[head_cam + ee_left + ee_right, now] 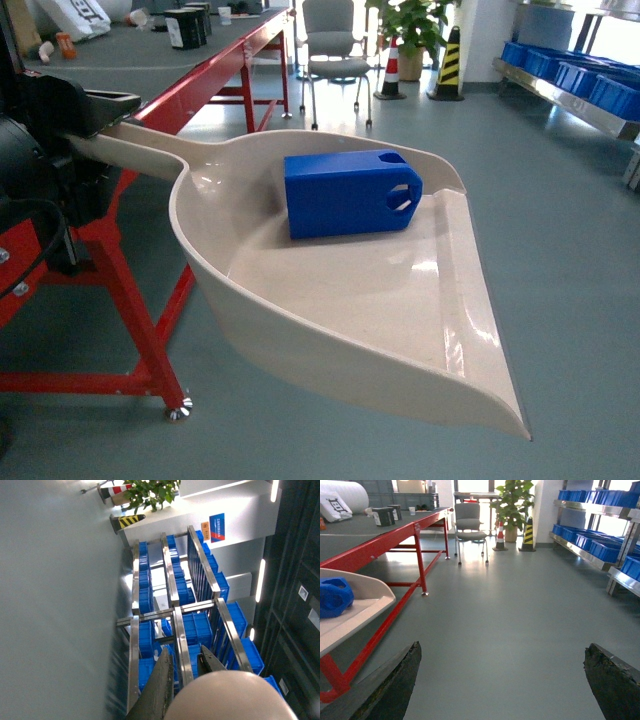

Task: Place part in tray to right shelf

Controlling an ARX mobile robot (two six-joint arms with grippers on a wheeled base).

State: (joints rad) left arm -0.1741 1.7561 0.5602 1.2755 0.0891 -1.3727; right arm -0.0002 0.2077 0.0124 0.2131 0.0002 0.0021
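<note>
Clamped the long handle of the tray (pixel 330 300) in the left tool (pixel 105 118), jaws shut over the handle at the tray's left end. Carried the tray in the air above the grey floor (pixel 560 300), flat lip toward the right. Kept the blue part (pixel 350 192) lying on its side inside the tray, against the back wall, holed tapered end toward the tray's right. Held the right tool (pixel 502 680) empty to the right of the tray, fingers (pixel 395 685) spread wide apart, touching nothing.

Found the red-framed bench (pixel 200 90) just left of and behind the tray, with dark boxes (pixel 187 27) and a cup (pixel 224 14) on its top. Saw the right shelf (pixel 570 95) well apart from the tray, far to its right, steel rail shining, loaded with blue crates (pixel 590 75). Met only bare floor between the tray's lip and that shelf. Noted, beyond the tray at the far wall, a grey office chair (pixel 333 50), a red-and-white cone (pixel 391 68), a black-and-yellow striped cone (pixel 447 65) and a potted plant (pixel 410 25), all off the straight line to the shelf.
</note>
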